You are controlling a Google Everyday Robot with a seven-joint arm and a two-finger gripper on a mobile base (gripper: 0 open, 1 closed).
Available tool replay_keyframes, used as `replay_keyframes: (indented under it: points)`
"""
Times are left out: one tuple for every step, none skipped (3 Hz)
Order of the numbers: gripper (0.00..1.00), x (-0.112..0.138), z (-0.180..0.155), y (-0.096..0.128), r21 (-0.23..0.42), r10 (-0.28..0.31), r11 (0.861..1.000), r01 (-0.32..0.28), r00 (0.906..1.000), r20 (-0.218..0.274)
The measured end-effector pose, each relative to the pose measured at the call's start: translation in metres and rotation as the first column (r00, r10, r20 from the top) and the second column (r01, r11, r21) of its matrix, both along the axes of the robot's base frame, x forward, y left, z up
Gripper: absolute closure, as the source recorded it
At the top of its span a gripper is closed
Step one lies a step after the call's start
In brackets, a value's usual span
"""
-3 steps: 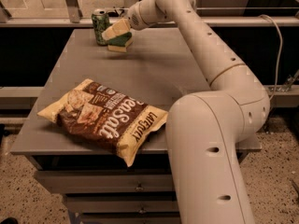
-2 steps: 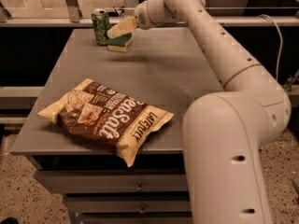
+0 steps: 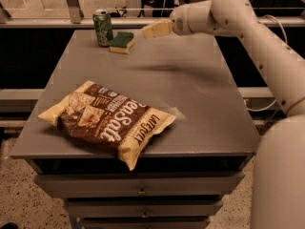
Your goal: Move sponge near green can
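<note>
The sponge (image 3: 122,41), dark green on top with a pale yellow base, lies flat on the grey table (image 3: 143,89) at its far left. It sits right beside the green can (image 3: 102,27), which stands upright with a silver top rim. My gripper (image 3: 155,30) hangs above the table to the right of the sponge, apart from it and holding nothing.
A large brown and yellow chip bag (image 3: 107,120) lies at the front left of the table. Drawers (image 3: 143,191) run below the front edge. A rail and metal posts (image 3: 71,4) stand behind the table. My arm (image 3: 248,37) reaches in from the right.
The gripper was over the sponge next to the can; it has drawn back to the right and up. The sponge now lies alone on the table.
</note>
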State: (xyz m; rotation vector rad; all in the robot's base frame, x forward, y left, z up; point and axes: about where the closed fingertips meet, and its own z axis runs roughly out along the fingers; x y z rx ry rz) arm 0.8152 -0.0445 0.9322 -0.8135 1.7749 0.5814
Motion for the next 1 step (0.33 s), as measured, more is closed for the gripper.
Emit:
replay_keyframes:
  points:
    - [0.00,-0.0118,0.0004,-0.0539,0.009,-0.049,0.999,0.049,0.9986,0.019]
